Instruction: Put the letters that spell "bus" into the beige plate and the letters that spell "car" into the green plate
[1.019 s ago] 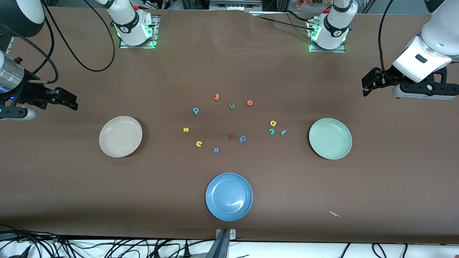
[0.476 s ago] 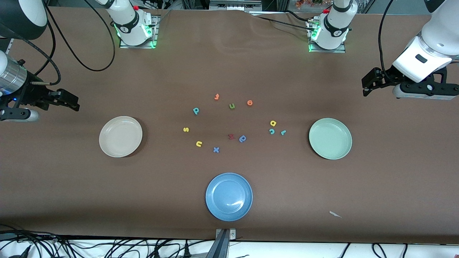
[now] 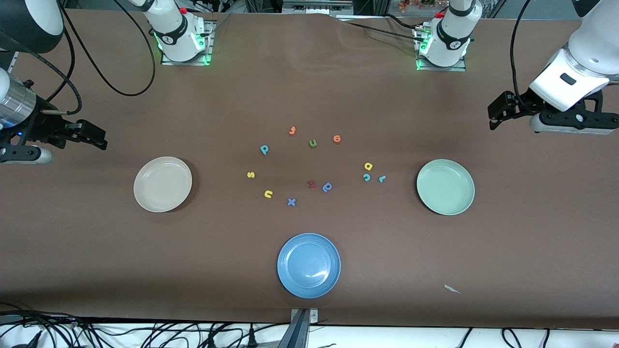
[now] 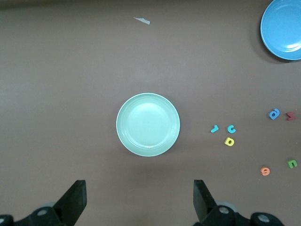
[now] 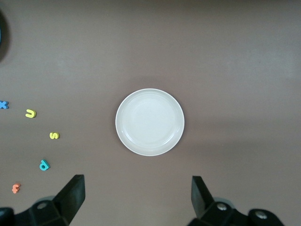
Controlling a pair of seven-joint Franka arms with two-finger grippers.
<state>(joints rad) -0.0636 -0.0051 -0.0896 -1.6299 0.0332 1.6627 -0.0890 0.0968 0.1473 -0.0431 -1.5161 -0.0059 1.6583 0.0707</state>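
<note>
All three plates bare: beige plate (image 3: 162, 184), green plate (image 3: 445, 187), blue plate. 6 task letters loose on table (image 3: 309, 96). Left gripper (image 3: 494, 112), right gripper (image 3: 98, 137) spread, apparently holding nothing, each over its table end.

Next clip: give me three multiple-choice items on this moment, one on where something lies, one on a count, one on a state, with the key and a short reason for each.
1. Which plate lies nearest the front camera?
A. the beige plate
B. the blue plate
C. the green plate

2. How many orange letters lie on the table?
A. two
B. four
C. none

3. What do the three plates hold?
A. the yellow s
B. the teal c and teal r
C. nothing yet

Key:
1 B: the blue plate sits lowest in the front view, below the beige plate and the green plate.
2 A: only the orange t and the orange e are orange.
3 C: all the letters lie on the table, among them the yellow s, the teal c and the teal r.
</note>
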